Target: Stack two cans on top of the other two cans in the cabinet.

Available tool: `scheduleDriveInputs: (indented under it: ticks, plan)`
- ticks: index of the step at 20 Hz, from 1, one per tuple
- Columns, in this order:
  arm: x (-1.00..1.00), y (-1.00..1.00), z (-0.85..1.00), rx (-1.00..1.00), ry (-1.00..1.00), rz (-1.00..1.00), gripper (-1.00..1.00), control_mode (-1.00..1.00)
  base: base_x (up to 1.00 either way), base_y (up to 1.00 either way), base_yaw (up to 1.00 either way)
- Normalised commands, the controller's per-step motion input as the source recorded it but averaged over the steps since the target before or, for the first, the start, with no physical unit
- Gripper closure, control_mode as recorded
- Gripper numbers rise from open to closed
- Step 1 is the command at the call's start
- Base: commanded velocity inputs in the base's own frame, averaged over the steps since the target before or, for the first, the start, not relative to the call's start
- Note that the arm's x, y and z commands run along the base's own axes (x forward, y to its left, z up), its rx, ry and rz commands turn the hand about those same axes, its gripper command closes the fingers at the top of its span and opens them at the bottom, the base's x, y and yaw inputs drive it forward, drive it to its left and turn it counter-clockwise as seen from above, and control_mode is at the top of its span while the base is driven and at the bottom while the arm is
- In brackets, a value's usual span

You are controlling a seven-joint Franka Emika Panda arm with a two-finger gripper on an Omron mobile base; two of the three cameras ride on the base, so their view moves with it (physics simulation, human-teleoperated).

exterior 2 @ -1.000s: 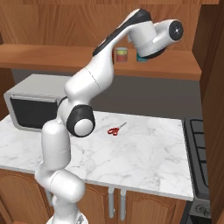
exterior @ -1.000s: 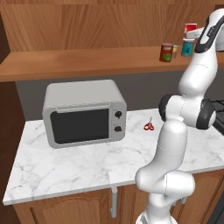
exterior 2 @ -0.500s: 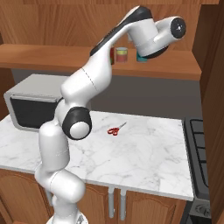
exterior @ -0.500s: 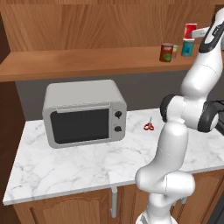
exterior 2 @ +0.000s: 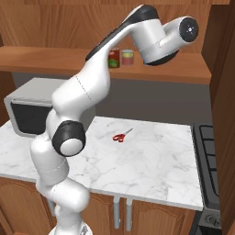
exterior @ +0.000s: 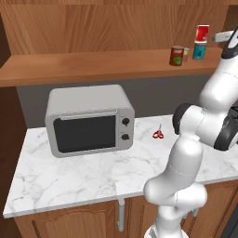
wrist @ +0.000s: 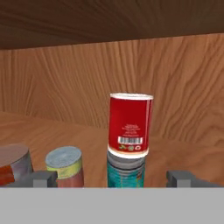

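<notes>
Our gripper [wrist: 112, 178] stands wide open and holds nothing, its two finger tips [wrist: 43, 178] spread to either side of the stack straight ahead of us. Directly in front of the hand, the bright red can [wrist: 130, 124] sits upright on top of the teal-blue can [wrist: 126, 172], sitting a touch off-centre toward our right but resting squarely enough. We judge that half the task is done: one can is stacked and released.

Ahead and to the left of the hand stands the pale yellow-green can [wrist: 65, 166] with its grey lid bare, nothing on it yet. Further left, at the edge of the hand view, is the dark red-brown can [wrist: 14, 165], standing on the shelf board [exterior: 93, 65] of the cabinet [exterior: 116, 28]. What is left, as we read it, is to lift that dark can and set it on the pale one.

The two lie just beside each other, so the finished stack to the right is the thing to avoid knocking when we reach across. Below the shelf, on the marble counter [exterior: 93, 172], sit a grey microwave [exterior: 88, 119] and red scissors [exterior: 158, 134], both well apart from our work.
</notes>
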Motion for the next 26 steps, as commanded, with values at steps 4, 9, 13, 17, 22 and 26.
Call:
scheduleDriveInputs:
  ticks: [4, 9, 13, 17, 22, 26]
  plan:
    - [-0.45, 0.47, -0.09, 0.06, 0.00, -0.13, -1.00, -1.00, 0.00, 0.00, 0.00]
    - [-0.41, 0.54, -0.04, 0.03, 0.01, -0.12, -1.00, -1.00, 0.00, 0.00, 0.00]
    - [-0.33, 0.51, -0.04, 0.01, 0.04, -0.13, -1.00, -1.00, 0.00, 0.00, 0.00]
    - [-0.26, 0.52, -0.05, 0.00, 0.00, -0.13, -1.00, -1.00, 0.00, 0.00, 0.00]
    - [-0.15, 0.51, 0.00, 0.00, 0.00, -0.17, -1.00, -1.00, 0.00, 0.00, 0.00]
    - [-0.09, 0.44, 0.00, 0.00, 0.00, -0.19, -1.00, -1.00, 0.00, 0.00, 0.00]
